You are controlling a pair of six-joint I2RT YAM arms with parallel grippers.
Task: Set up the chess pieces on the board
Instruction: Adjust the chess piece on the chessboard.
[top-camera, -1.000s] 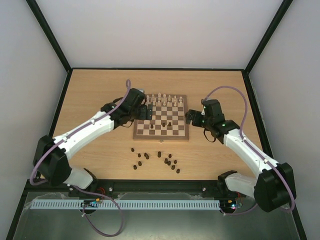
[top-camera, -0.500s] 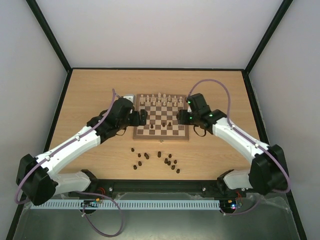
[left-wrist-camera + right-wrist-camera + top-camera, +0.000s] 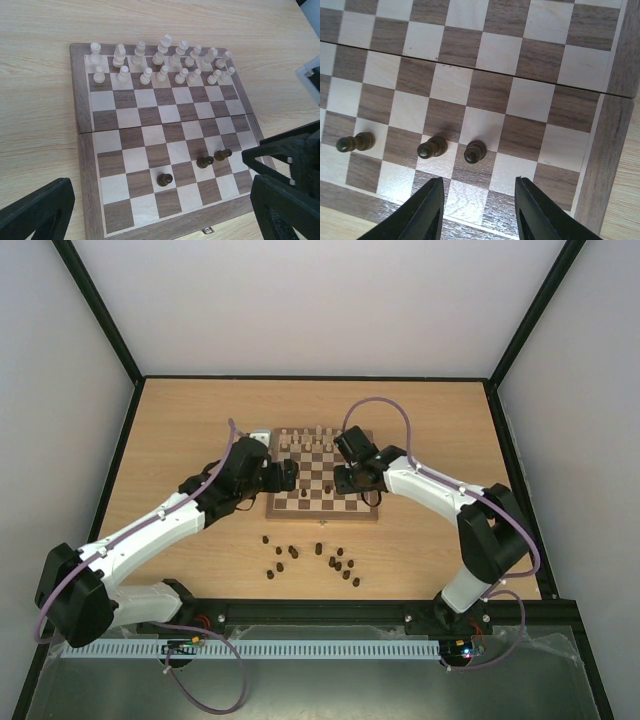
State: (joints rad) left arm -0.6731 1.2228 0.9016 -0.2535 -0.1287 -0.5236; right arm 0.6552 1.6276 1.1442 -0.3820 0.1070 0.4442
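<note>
Right hand [image 3: 479, 200], half-spread, empty, being aimed at dark brown wooden pawn [image 3: 475, 151] on checkered wooden board [image 3: 612, 150]. Left hand [image 3: 160, 215] being held spread wide. Risk: neighbour pawn [image 3: 432, 148] at 9 o'clock being toppled by finger on closing.

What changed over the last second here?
The right gripper swung left from beside the board to over its right side, holding nothing. The left gripper drew back slightly at the board's left edge, open. Loose dark pieces on the table did not move.

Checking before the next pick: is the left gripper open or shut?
Open: the left gripper has its fingers wide apart, holding nothing.
</note>
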